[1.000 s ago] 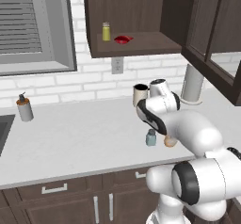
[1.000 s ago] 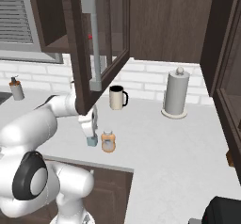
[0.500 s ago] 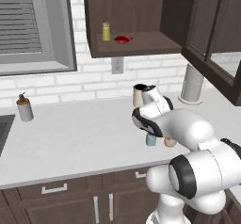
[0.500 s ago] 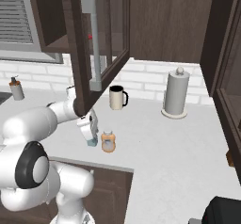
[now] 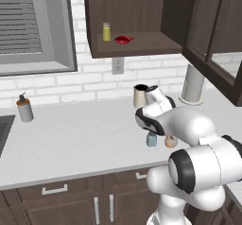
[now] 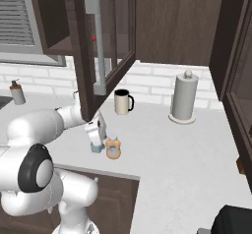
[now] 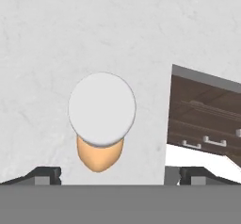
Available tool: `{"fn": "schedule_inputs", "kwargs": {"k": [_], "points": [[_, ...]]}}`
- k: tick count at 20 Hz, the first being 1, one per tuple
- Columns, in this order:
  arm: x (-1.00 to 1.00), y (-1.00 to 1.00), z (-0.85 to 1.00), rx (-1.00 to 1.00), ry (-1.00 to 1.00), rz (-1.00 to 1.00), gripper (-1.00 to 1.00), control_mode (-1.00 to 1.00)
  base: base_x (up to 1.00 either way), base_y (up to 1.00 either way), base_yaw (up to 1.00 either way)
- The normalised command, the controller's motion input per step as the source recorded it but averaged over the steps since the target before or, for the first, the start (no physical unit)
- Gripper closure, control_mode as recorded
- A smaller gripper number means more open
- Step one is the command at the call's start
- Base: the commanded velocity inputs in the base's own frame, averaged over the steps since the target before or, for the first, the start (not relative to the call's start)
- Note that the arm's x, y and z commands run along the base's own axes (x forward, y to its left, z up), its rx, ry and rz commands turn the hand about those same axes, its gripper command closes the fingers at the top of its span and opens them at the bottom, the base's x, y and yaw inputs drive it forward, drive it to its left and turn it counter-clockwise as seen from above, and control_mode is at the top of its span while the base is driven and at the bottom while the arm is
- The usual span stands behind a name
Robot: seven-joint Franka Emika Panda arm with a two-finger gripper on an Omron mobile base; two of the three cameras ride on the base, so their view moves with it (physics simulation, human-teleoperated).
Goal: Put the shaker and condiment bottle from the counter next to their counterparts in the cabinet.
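The blue-grey shaker [image 5: 151, 140] [image 6: 96, 148] and the orange condiment bottle [image 5: 170, 142] [image 6: 113, 148] stand side by side near the counter's [image 5: 71, 139] front edge. My gripper [image 5: 151, 130] [image 6: 96, 139] points down just above them, closest to the shaker, open and holding nothing. In the hand view the bottle's pale cap [image 7: 102, 109] is seen from above, within the span of the open gripper [image 7: 120, 175]. The counterparts, a yellow-green shaker [image 5: 107, 31] and a red item [image 5: 123, 39], sit on the shelf of the cabinet [image 5: 142, 47].
A mug [image 5: 140, 95] [image 6: 123, 102] and a paper towel roll [image 5: 191, 84] [image 6: 183, 98] stand behind the bottles. A pump dispenser [image 5: 23, 108] is far left. The open cabinet door [image 6: 103, 46] hangs over the arm. Drawers [image 7: 202, 119] lie past the counter edge.
The hand has barely moved, staying just above the shaker and bottle. The jaws have stayed open.
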Motion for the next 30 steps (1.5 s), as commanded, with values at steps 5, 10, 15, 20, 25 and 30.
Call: {"fn": "schedule_inputs", "kwargs": {"k": [5,10,15,20,25,30], "points": [[0.0,-0.18,-0.25,-0.04,0.01,0.0,-1.0,-1.0,0.0,0.0,0.0],[0.01,-0.1,-0.3,-0.05,0.01,0.0,-1.0,-1.0,0.0,0.0,0.0],[0.09,-0.09,-0.13,-0.02,0.02,0.0,-1.0,-1.0,0.0,0.0,0.0],[0.17,-0.01,-0.07,0.0,0.02,0.0,-1.0,-1.0,0.0,0.0,0.0],[0.13,0.0,-0.43,-0.04,0.02,0.0,1.0,-1.0,0.0,0.0,0.0],[0.0,-0.03,-0.25,-0.01,0.01,0.0,1.0,-1.0,0.0,0.0,0.0]]}}
